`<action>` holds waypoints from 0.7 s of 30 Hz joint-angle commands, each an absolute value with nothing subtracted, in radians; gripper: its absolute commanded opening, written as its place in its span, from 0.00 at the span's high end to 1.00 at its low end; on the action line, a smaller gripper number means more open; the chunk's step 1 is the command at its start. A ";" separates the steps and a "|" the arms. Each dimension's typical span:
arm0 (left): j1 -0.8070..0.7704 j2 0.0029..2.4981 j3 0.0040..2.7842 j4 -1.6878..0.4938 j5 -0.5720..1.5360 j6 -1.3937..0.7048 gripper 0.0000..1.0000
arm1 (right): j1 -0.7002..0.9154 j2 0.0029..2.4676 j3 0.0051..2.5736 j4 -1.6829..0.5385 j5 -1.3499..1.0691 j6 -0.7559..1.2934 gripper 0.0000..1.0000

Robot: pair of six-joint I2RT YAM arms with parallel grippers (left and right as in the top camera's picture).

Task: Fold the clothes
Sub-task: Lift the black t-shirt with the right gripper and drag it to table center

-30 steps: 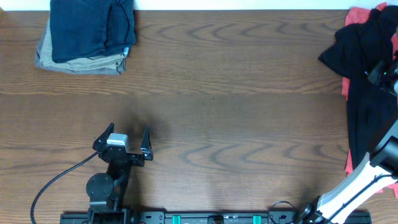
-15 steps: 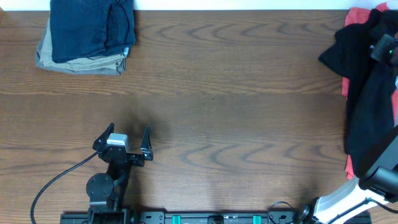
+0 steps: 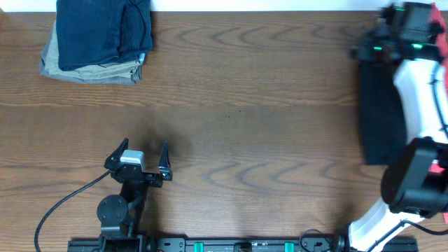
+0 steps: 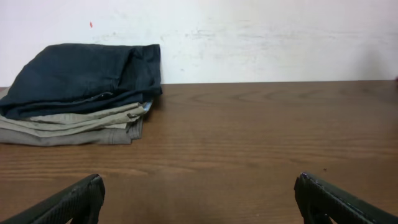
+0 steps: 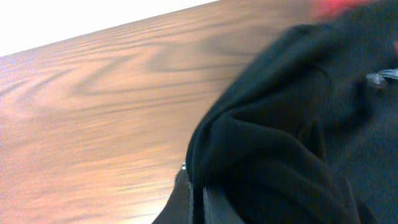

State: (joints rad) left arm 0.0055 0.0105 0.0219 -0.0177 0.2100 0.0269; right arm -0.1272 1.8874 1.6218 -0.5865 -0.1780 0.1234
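Brown wooden bench (image 3: 266, 105): a folded pile (image 3: 98, 38) sits upper left, done. My right claw (image 5: 198, 205) looks clamped on the black shirt (image 3: 381, 119) at the right edge, not yet folded; my left claw (image 3: 145, 148) rests spread apart, lower left.

Dark wood-grain table (image 3: 266, 133), filling the overhead view. Plain white wall (image 4: 267, 37) along its far edge, faintly scuffed. Bright, even light.

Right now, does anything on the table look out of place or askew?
Only the black garment: it sits unfolded and bunched at the far right, pinched by the right gripper, with red fabric beside it. The folded stack looks tidy.
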 commanded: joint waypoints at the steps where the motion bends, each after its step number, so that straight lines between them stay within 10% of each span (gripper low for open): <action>1: 0.010 0.004 0.004 -0.048 0.224 0.033 0.02 | 0.039 1.857 1.641 -0.583 -0.327 0.168 0.99; 12: 0.010 0.004 0.004 -0.048 0.224 0.033 0.02 | 0.603 1.866 1.641 -0.539 -0.323 0.276 0.99; 18: 0.010 0.004 0.004 -0.048 0.224 0.033 0.02 | 0.692 1.856 1.642 -0.556 -0.203 0.324 0.50; 21: 0.010 0.004 0.004 -0.048 0.224 0.033 0.02 | 0.658 1.827 1.647 -0.598 -0.227 0.353 0.49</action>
State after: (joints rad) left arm 0.0055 0.0105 0.0219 -0.0177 0.2100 0.0269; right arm 0.7059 1.8820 1.6218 -0.5755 -0.2558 0.2996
